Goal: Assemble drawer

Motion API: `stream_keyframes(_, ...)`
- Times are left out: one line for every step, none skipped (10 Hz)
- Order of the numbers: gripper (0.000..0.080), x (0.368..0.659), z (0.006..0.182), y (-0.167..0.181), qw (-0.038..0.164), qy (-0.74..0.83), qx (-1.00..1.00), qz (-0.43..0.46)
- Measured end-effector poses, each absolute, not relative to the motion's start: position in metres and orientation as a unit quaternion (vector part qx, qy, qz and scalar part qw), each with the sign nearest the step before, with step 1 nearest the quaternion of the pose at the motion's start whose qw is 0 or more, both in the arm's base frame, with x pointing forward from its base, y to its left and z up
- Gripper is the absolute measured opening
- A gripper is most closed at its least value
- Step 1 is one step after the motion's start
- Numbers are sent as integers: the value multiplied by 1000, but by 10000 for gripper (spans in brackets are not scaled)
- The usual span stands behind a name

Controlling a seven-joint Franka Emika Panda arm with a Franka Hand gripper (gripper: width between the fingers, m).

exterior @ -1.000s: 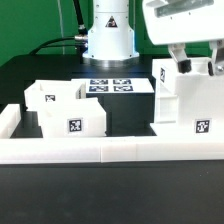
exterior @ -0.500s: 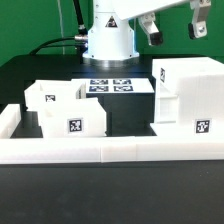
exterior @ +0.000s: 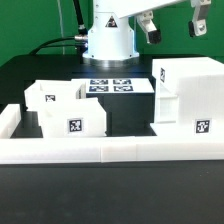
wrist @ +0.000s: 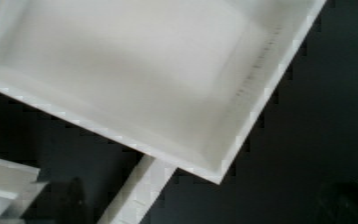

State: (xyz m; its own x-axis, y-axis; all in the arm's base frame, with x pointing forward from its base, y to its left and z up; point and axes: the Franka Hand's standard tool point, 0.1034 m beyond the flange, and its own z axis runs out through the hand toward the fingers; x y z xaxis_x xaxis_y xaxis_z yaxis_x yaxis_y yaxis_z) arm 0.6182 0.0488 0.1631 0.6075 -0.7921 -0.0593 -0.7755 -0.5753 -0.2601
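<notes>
High up, the gripper (exterior: 175,22) hangs above the tall box (exterior: 190,100), its two fingers spread wide with nothing between them. The tall box stands on the black bench (exterior: 60,195) at the exterior view's right. The back tray (exterior: 48,97) and the front tray (exterior: 80,120) sit close together at the exterior view's left, behind the low white wall (exterior: 100,150).

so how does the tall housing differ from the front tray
The housing stands clearly taller and bulkier than the front tray. The housing sits at the exterior view's right, the front tray toward its left. The housing shows two tags, the front tray one. Both are white with a black-and-white tag on the near face, behind the low white wall.
</notes>
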Motion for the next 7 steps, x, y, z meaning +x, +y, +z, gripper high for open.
stream_keyframes(649, 610, 162, 43, 112, 368, -923, -25)
stream_keyframes(649, 608, 161, 33, 104, 319, -941, -31)
stream_keyframes(649, 606, 160, 27, 101, 288, -952, -34)
stream_keyframes(649, 604, 158, 21, 96, 236, -966, -39)
stream_keyframes(649, 603, 155, 15, 88, 178, -979, -42)
stream_keyframes(649, 601, 150, 10, 73, 150, -985, -41)
stream_keyframes(649, 602, 150, 7, 71, 144, -986, -42)
